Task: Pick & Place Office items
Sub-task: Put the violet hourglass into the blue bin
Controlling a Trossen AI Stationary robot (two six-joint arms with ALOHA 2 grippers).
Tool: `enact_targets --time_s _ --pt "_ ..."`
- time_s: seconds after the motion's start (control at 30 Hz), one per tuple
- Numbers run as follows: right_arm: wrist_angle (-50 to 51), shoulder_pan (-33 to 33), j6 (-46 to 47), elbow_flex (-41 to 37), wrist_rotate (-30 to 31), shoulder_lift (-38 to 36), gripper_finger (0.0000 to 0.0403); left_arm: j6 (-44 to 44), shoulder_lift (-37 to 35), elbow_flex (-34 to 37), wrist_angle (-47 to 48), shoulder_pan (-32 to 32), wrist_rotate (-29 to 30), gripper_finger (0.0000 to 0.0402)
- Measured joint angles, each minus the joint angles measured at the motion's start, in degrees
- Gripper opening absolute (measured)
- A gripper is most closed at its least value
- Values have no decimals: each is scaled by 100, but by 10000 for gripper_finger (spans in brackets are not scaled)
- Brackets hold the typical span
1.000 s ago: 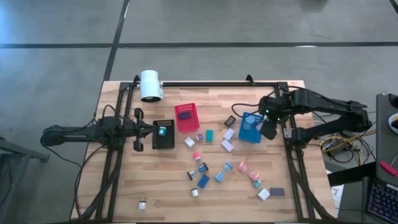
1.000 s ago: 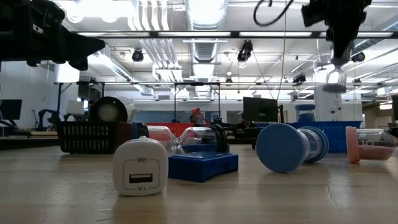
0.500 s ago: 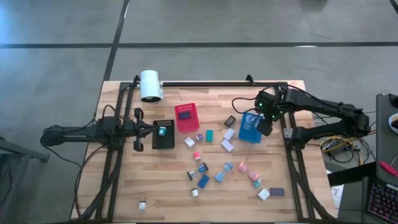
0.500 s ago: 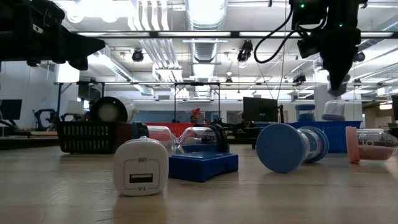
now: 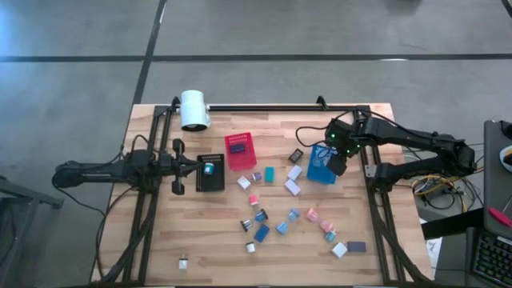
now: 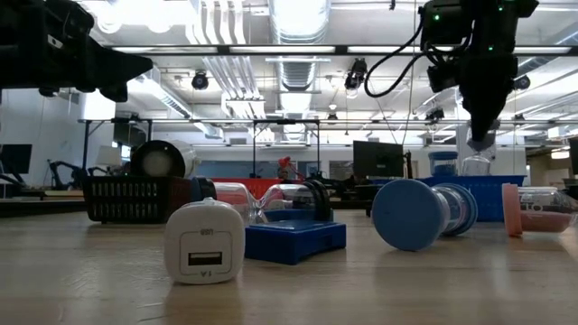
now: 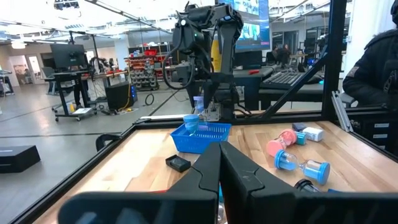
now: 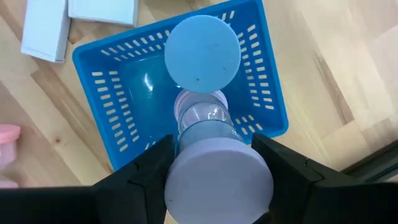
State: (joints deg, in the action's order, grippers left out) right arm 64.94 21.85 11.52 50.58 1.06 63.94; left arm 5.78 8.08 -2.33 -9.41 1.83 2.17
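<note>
My right gripper [image 5: 337, 162] stands above the blue slotted bin [image 5: 321, 165] at the table's right, shut on a lavender-capped sand timer [image 8: 200, 115]. In the low view the timer's clear body [image 6: 476, 164] dips behind the bin's wall [image 6: 492, 191]. The other office items, small blocks, clips and timers [image 5: 282, 216], lie scattered on the wood between the bins and the near edge. My left gripper [image 5: 186, 165] hovers level at the table's left beside the black bin [image 5: 210, 172], fingers shut [image 7: 219, 171], empty. My right gripper pinches the sand timer by its upper end cap [image 8: 217, 177], one finger [image 8: 146, 168] on each side. The fingers come from above, pointing down. The timer hangs upright below them, its lower cap [image 8: 202, 53] inside the blue bin [image 8: 121, 93]; whether it touches the floor I cannot tell.
A red bin [image 5: 240, 150] holds a dark piece, and the black bin holds a teal one [image 5: 209, 169]. A big white cylinder [image 5: 194, 110] sits at the far left corner. Dark frame rails run along both table sides. Bare wood lies near the left edge.
My right gripper has come down over the blue bin, shifting a little toward the table's left. It has carried the timer from well above the rim to partly inside the bin. The left arm has kept still.
</note>
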Motion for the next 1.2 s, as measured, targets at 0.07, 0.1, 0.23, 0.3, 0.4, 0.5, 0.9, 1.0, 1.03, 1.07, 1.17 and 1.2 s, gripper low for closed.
enact_targets --time_s 0.07,0.1,0.23,0.3,0.4,0.5,0.9,1.0,1.03,1.07,1.17,1.2 --pt "10 27 -43 -96 0 0 189 2 0 0 0 0 0 8" --pt "-1 57 -55 -139 -1 0 189 1 0 0 0 0 0 8" --pt "-86 159 -62 -281 2 0 189 29 -2 0 0 0 0 7" --pt "-151 162 -74 -311 26 2 189 50 0 0 0 0 2 7" --pt "-159 167 -102 -314 43 2 189 50 -1 0 0 0 1 7" --pt "-172 170 -102 -314 48 2 189 50 0 0 0 0 0 7" --pt "-224 184 -231 -189 187 1132 189 48 0 0 2 0 2 7" --pt "-200 185 -253 -86 261 1342 189 48 0 4 3 2 2 7" --pt "-207 182 -253 -64 307 1387 189 48 0 4 3 0 2 7" --pt "-209 179 -251 -41 341 1408 189 48 -2 4 4 0 2 7" --pt "-244 179 -290 -6 369 1439 189 48 0 4 14 0 2 7" --pt "-255 179 -303 -5 376 1438 190 48 -2 6 25 0 2 7"
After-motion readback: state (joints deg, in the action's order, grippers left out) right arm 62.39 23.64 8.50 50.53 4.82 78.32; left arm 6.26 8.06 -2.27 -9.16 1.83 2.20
